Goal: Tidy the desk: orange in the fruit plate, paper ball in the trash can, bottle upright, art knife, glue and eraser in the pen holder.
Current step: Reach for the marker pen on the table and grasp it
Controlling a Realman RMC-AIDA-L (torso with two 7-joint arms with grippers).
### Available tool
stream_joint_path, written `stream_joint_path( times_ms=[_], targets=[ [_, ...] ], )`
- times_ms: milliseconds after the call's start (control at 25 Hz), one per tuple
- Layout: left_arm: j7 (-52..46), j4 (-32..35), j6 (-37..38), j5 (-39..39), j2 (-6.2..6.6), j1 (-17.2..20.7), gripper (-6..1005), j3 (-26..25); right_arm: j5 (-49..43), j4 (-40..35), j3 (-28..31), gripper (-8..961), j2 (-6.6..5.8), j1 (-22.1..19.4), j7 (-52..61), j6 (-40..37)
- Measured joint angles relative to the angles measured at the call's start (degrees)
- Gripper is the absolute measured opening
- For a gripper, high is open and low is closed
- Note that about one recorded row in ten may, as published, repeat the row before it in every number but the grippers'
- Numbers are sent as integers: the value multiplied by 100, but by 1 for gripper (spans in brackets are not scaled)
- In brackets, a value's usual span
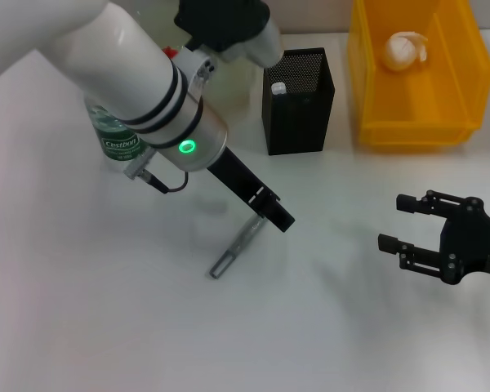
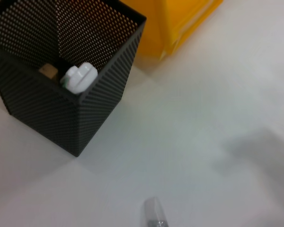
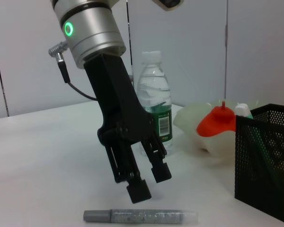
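1. You are looking at the left pincer (image 3: 149, 182) hanging just above the art knife (image 1: 238, 247), its fingers (image 3: 138, 190) parted widely and holding nothing; the right wrist view is showing clear space between the fingertips and the knife.
2. The art knife, a slim silver-grey barrel, is lying flat on the white worktop (image 1: 106, 327) around its middle, slanting from the pincer toward the near edge.
3. The black mesh pen holder (image 1: 299, 102) is standing toward the far edge of the worktop, with the white-capped glue (image 2: 79, 78) poking up inside it and a small tan thing beside the glue that you cannot make out.
4. The bottle (image 3: 154, 106) is standing upright behind the left arm, toward the far left of the worktop, its green label facing you in the head view.
5. The orange (image 3: 220, 121) is resting in the pale fruit plate (image 3: 191, 125), between the bottle and the pen holder as the right wrist view is showing it.
6. The paper ball (image 1: 405, 51) is lying in the yellow trash can (image 1: 457, 90) at the far right corner.
7. The right pincer (image 1: 398, 222) is waiting near the right edge, well apart from the knife, with its fingers spread wide and empty.
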Motion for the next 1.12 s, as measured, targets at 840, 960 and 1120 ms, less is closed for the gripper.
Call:
stream_joint_path(
  times_ms=[840,960,1120],
  targets=[
    [146,-264,-641,8,0,86,687,648,26,32,0,660,2,-16,-68,-14],
    [147,-376,-667,11,0,76,680,680,26,32,0,660,2,-16,-70,-17],
    [147,-385,-730,4,0,88,671,764,26,32,0,660,2,-16,-71,-19]
  ],
)
